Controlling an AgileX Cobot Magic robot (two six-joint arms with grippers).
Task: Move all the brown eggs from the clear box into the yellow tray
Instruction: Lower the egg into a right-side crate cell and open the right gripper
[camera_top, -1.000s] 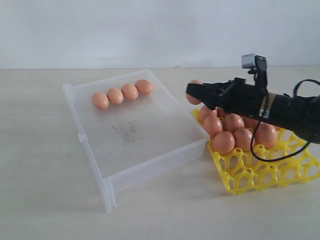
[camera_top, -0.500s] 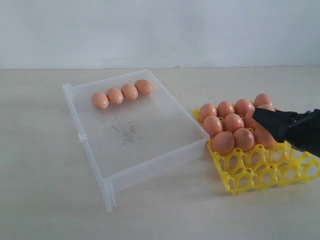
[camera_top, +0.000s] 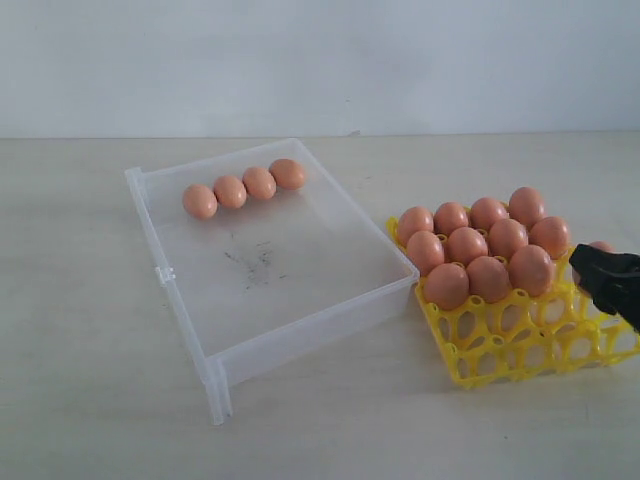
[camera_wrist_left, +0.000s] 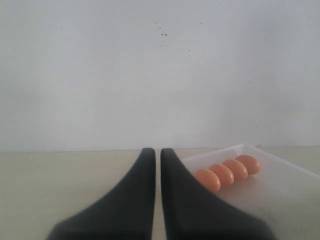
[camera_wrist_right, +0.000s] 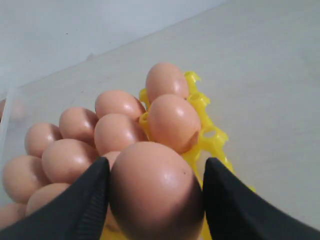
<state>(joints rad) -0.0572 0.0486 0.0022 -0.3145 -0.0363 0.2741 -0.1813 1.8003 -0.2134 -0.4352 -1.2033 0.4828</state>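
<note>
Several brown eggs lie in a row at the far end of the clear box. The yellow tray to its right has several eggs in its far rows; the near cups are bare. My right gripper is at the tray's right side, shut on one brown egg that fills the gap between its black fingers. That egg peeks out behind the gripper tip. My left gripper is shut with nothing in it, high over the table beside the box; it does not show in the exterior view.
The box and tray sit on a pale table against a white wall. The tray touches the box's near right corner. Dark scuffs mark the box floor.
My right gripper has carried the egg rightward, from the box's right edge across the tray to the tray's right side. The eggs in the box have not moved.
</note>
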